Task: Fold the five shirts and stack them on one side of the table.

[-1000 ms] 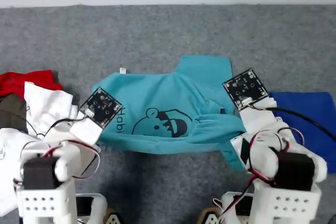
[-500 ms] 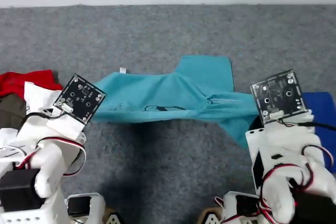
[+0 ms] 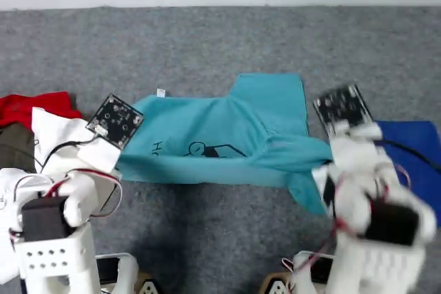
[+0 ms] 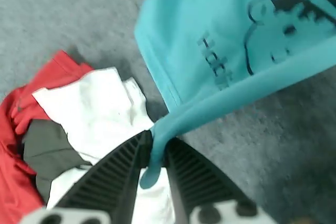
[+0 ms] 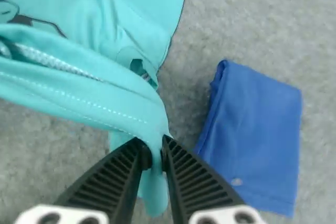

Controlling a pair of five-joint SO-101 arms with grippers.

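While each arm has an end of the teal shirt (image 3: 220, 135) pinched, I judge the step in hand to be the first fold of that shirt. Its near edge is raised off the table (image 3: 207, 39), and its far part lies flat on the grey surface.

Progress, as I rate it: one of five done and a second under way. A blue shirt (image 3: 408, 148) lies folded at the right side of the table, just beside the right arm. A red shirt (image 3: 34, 105), a white shirt (image 3: 58, 135) and a dark shirt (image 3: 14, 148) lie in a loose heap at the left side, not folded.

Next move, in my judgement: both held ends should be carried over toward the far edge together and at a level height. They should then be lowered and let go at the same moment, so that the crease runs straight. One sleeve (image 3: 309, 194) hangs loose below the right arm's hold. It could tuck under the fold and needs watching.

Left gripper (image 4: 154, 140): the jaws are drawn almost together and clamp a bunched length of the teal hem. Cloth fills the narrow gap, and a short tip of it hangs past the pinch. The white shirt lies beneath, and I cannot tell whether it is touched.

Right gripper (image 5: 151, 153): the jaws are likewise drawn close and grip the gathered, stitched edge of the teal shirt, which drapes away from the pinch. The blue shirt lies just beside this gripper on the table, apart from it.
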